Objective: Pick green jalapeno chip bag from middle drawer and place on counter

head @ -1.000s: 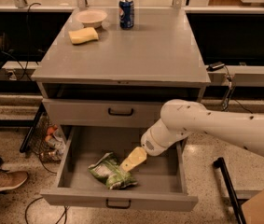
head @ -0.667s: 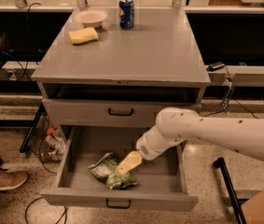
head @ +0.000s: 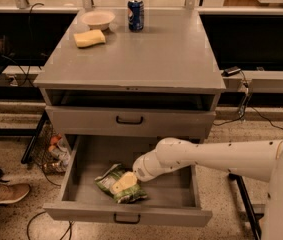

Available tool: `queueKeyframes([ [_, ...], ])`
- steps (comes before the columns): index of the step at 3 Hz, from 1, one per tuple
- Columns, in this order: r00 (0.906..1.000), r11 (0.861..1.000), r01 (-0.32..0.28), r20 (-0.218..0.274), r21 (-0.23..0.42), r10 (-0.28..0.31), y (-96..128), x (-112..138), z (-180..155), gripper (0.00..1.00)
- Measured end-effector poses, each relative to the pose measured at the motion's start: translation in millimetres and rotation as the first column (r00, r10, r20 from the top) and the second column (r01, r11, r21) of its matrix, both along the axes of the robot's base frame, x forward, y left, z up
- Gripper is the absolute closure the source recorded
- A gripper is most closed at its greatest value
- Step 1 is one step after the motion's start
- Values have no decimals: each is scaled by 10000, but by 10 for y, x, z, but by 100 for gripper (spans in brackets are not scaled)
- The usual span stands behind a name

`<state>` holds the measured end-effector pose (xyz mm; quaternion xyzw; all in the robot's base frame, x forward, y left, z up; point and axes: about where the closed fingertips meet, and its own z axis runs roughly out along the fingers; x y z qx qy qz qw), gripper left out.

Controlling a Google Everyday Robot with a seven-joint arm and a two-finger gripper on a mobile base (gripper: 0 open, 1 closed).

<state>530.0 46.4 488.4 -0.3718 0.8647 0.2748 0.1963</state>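
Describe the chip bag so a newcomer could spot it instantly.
Find the grey cabinet; its lowest drawer is pulled open. Inside, front left, lies the chip bag, the gripper right over it. It is the only thing there: crumpled green foil with a white patch.

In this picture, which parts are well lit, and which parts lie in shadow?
Camera view: warm light falls evenly on the counter; the gap under it is almost black; the middle drawer is dimmer inside, yet the gripper, low over the green jalapeno chip bag there, is lit enough to see.
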Motion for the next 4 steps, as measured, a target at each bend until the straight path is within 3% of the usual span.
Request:
queueKeyframes([
  [2,9971,9958,552,486,724,-588,265,258,-577,0],
  [4,9947,9952,916,435,335,-931,407,398,-985,0],
])
